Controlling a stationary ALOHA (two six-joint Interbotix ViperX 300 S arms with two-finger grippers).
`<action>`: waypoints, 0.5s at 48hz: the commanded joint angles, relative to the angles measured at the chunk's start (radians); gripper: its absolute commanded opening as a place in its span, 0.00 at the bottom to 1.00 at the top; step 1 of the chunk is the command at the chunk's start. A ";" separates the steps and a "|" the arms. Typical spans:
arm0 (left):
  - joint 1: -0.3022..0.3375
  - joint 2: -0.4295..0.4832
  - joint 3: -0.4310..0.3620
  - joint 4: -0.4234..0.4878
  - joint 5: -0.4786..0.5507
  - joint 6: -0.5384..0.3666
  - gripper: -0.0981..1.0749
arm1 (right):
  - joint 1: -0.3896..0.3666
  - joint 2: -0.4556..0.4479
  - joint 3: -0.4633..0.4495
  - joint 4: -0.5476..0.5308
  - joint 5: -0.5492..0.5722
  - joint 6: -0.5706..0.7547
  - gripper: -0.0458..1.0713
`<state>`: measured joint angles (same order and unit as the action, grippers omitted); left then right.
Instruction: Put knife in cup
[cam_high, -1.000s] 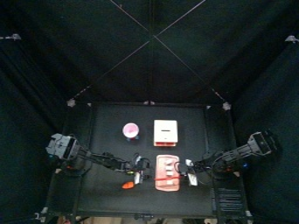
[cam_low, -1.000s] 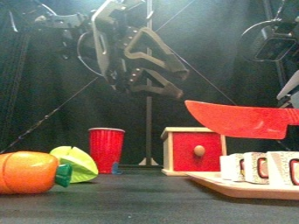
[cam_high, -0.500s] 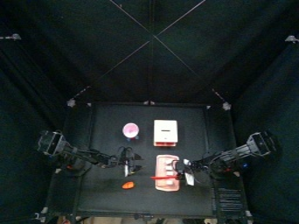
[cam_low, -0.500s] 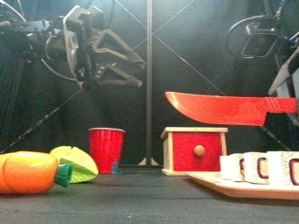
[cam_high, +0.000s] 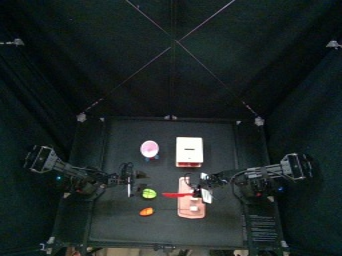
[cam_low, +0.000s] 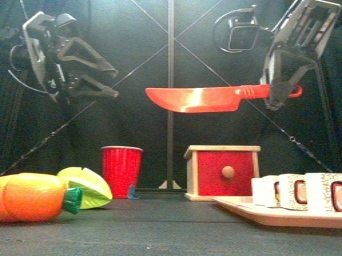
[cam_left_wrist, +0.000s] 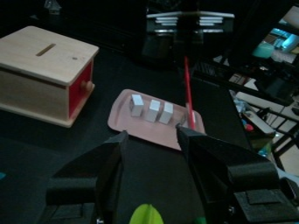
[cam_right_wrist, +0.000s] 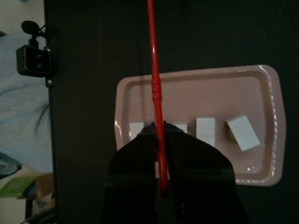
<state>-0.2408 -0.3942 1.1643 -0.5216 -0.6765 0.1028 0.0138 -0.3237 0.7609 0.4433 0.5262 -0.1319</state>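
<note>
The red toy knife (cam_low: 201, 98) hangs level in the air, high above the table, with my right gripper (cam_low: 277, 92) shut on its handle end. In the right wrist view the knife (cam_right_wrist: 153, 79) shows edge-on as a thin red line over the pink tray (cam_right_wrist: 258, 87). From above, the knife (cam_high: 178, 196) lies between both grippers, partly over the tray. The small pink cup (cam_high: 150, 150) stands upright at the back left, apart from the knife; in the front view the cup (cam_low: 122, 170) is below and left of the blade. My left gripper (cam_low: 70, 70) hangs open and empty at the left.
A white box (cam_high: 190, 150) with a red front (cam_low: 221, 170) stands right of the cup. The pink tray (cam_low: 238, 207) holds white blocks at the front right. An orange-red lump (cam_low: 30, 197) and a green piece (cam_low: 83, 184) lie at the front left.
My right gripper has carried the knife upward and to the left. The left arm has drawn back to the left, still open.
</note>
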 joint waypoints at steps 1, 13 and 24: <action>-0.017 -0.058 0.029 -0.009 0.020 -0.003 0.80 | -0.060 0.015 -0.098 0.002 0.103 0.000 0.40; -0.026 -0.115 0.080 -0.081 0.094 -0.002 0.80 | -0.242 0.083 -0.262 0.005 0.261 0.000 0.40; -0.028 -0.117 0.081 -0.087 0.100 -0.002 0.80 | -0.390 0.176 -0.436 0.054 0.423 -0.003 0.40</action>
<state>-0.2638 -0.5093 1.2594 -0.6090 -0.5737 0.1012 -0.3191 -0.1703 0.4249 0.4755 0.8820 -0.1319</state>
